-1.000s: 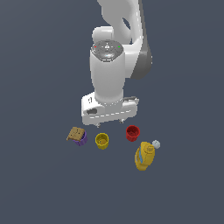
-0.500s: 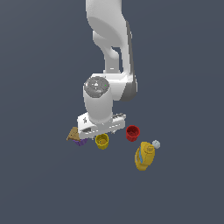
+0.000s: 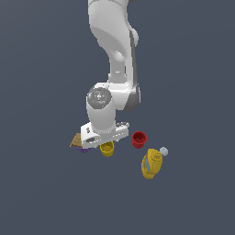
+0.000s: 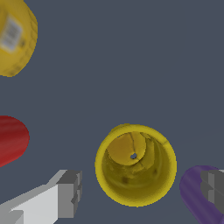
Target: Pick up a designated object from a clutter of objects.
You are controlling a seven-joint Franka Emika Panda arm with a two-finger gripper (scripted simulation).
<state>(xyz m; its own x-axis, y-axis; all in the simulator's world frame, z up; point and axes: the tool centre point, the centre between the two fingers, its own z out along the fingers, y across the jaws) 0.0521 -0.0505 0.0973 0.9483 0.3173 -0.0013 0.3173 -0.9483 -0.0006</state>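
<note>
The designated object, a small yellow cup (image 3: pixel 107 149), stands upright on the floor, just under my gripper's white hand (image 3: pixel 104 134). In the wrist view I look straight down into the yellow cup (image 4: pixel 135 164). My gripper (image 4: pixel 142 189) is open above it, one grey fingertip (image 4: pixel 70 192) on each side of the rim, with nothing between them. The rest of the clutter lies close by: a red cup (image 3: pixel 138 139), a yellow mustard bottle (image 3: pixel 150 165) lying on its side, and a purple cup (image 3: pixel 83 148) with a tan square (image 3: pixel 76 140), partly hidden behind the hand.
In the wrist view the purple cup (image 4: pixel 199 197) sits right at the far fingertip (image 4: pixel 214 183), while the red cup (image 4: pixel 11 140) and mustard bottle (image 4: pixel 15 37) lie farther off. The dark grey floor (image 3: pixel 46 193) surrounds the group.
The arm has come down and shifted toward the exterior view's left, bringing the hand from well above the clutter to just over the yellow cup. The objects have not moved.
</note>
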